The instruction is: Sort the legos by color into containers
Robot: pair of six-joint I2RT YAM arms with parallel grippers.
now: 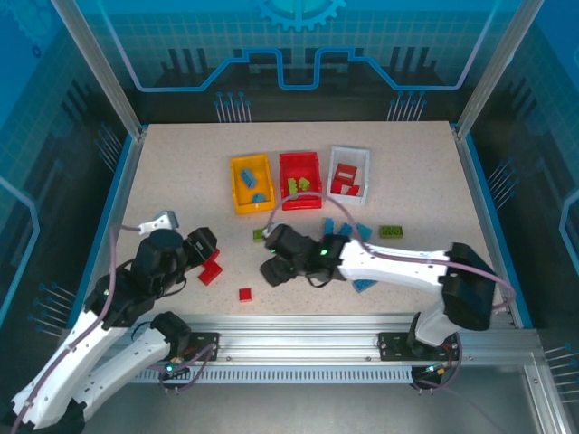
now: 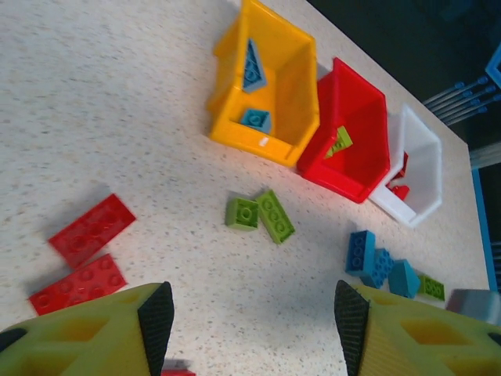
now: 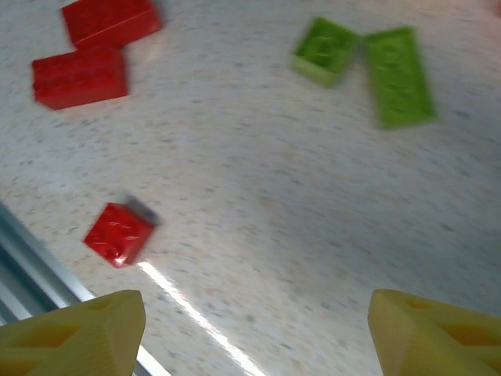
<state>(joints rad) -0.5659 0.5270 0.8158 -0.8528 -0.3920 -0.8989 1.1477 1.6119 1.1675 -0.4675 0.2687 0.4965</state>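
Reaching forward at left, the left gripper (image 2: 254, 313) hangs with fingers apart and empty, beside two red legos (image 2: 86, 251). The right arm (image 1: 398, 264) bends leftward across centre; the right gripper (image 3: 254, 321) is spread, empty, near a small red brick (image 3: 119, 233). Three containers (image 1: 282, 172) stand behind

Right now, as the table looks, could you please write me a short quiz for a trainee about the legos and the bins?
1. True or false: the yellow-orange bin holds blue legos.
2. Which colour are the legos inside the red bin? A) blue B) lime green C) red
3. Fill in: the small square lego lying alone near the front rail is ____.
Key: 1 true; 2 B; 3 red.
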